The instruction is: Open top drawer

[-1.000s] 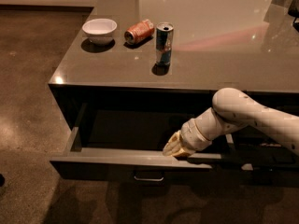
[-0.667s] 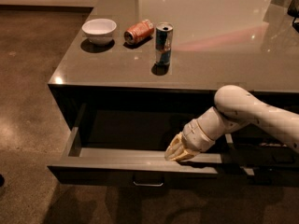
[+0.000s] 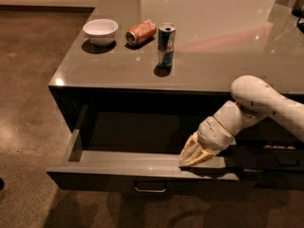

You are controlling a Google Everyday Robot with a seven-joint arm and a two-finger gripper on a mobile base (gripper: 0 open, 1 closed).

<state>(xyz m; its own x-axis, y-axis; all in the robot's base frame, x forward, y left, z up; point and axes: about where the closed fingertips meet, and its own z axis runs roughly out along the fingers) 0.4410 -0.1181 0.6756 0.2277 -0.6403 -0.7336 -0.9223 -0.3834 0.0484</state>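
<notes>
The top drawer (image 3: 118, 164) of the dark grey counter stands pulled out toward me, its dark interior showing. Its small metal bar handle (image 3: 150, 189) sits low on the front panel. My gripper (image 3: 191, 158) on the white arm (image 3: 251, 108) rests on the inner top edge of the drawer front, right of the handle, with its yellowish fingers (image 3: 199, 156) hooked against that edge.
On the counter top (image 3: 213, 42) stand a white bowl (image 3: 100, 31), an orange can lying on its side (image 3: 141, 32) and an upright blue-and-silver can (image 3: 166, 44). Brown floor (image 3: 28, 94) lies to the left and in front.
The drawer has slid a little further out toward me, and my gripper has moved with its front edge.
</notes>
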